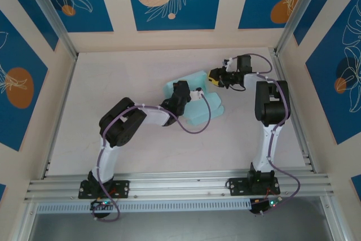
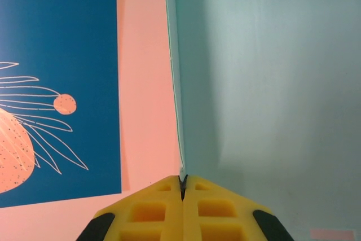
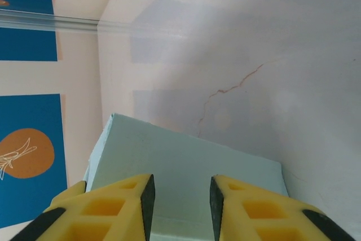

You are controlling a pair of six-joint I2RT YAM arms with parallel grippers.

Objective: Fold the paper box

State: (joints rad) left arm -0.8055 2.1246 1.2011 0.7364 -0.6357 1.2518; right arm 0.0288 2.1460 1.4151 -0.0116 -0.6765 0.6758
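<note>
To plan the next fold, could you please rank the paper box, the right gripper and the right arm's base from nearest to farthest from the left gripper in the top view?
1. paper box: its edge pinched in the jaws of the left gripper.
2. right gripper: just right, at the box's far corner.
3. right arm's base: farthest, at the near edge, right side.

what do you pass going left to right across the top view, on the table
left arm → paper box → right arm
</note>
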